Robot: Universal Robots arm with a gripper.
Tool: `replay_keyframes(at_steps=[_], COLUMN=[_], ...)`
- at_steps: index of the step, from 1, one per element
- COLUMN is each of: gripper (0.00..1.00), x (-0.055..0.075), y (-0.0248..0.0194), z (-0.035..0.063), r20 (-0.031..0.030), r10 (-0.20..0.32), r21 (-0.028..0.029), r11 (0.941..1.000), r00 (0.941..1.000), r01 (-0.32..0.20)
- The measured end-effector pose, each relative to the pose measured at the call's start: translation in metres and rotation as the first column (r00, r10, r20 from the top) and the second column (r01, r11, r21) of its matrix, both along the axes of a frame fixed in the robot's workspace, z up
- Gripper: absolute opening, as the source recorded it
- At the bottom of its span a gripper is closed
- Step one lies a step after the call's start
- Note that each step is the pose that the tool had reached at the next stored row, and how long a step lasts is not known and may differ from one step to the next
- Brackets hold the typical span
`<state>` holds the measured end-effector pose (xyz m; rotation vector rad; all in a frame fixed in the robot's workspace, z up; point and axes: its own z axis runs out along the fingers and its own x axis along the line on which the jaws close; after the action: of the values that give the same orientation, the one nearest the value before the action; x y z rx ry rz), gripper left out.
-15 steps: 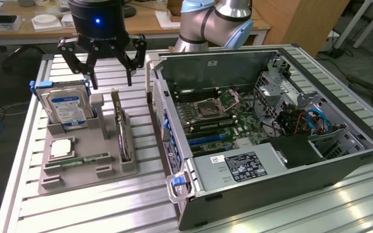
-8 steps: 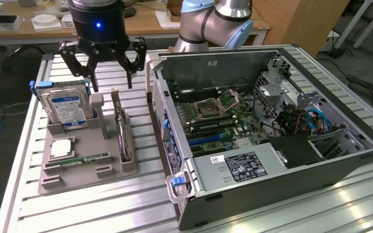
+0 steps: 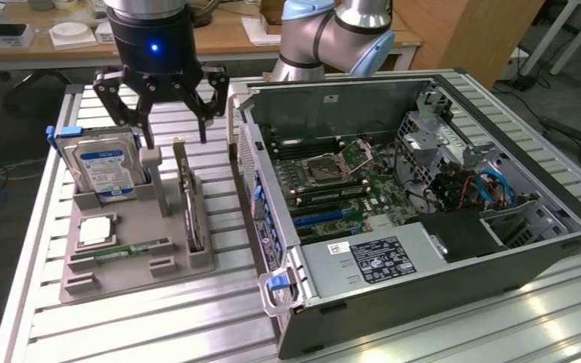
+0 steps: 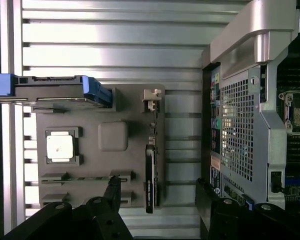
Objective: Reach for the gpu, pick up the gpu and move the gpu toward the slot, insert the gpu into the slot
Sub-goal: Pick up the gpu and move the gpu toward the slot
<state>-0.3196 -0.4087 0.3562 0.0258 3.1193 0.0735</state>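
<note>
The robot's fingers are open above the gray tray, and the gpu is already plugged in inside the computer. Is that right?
Not quite. The gpu is not inside the computer. It stands on its edge in the gray tray, as the exterior view shows. The rest is right: the fingers are open above the tray.

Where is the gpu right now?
The gpu stands on edge in the grey holder tray, with the hard drive to the exterior view's left and the computer case to the exterior view's right.
</note>
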Motion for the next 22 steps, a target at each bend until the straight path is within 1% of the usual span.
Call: replay_keyframes(at_steps=[10,14,17,22], gripper=[0.71,0.71,0.71,0.71], x=[0.0,0.0,0.0,0.0], y=[-0.0004,-0.0023,-0.0029,-0.006], z=[-0.0097,-0.0137,-0.017,-0.0215], r20=[-0.0017,-0.0018,-0.002,-0.0022], r10=[0.0,0.0,0.0,0.0], r21=[-0.0001,0.0,-0.0001,-0.0002], r11=[1.0,1.0,1.0,1.0], r00=[1.0,1.0,1.0,1.0], r01=[0.0,0.0,0.0,0.0])
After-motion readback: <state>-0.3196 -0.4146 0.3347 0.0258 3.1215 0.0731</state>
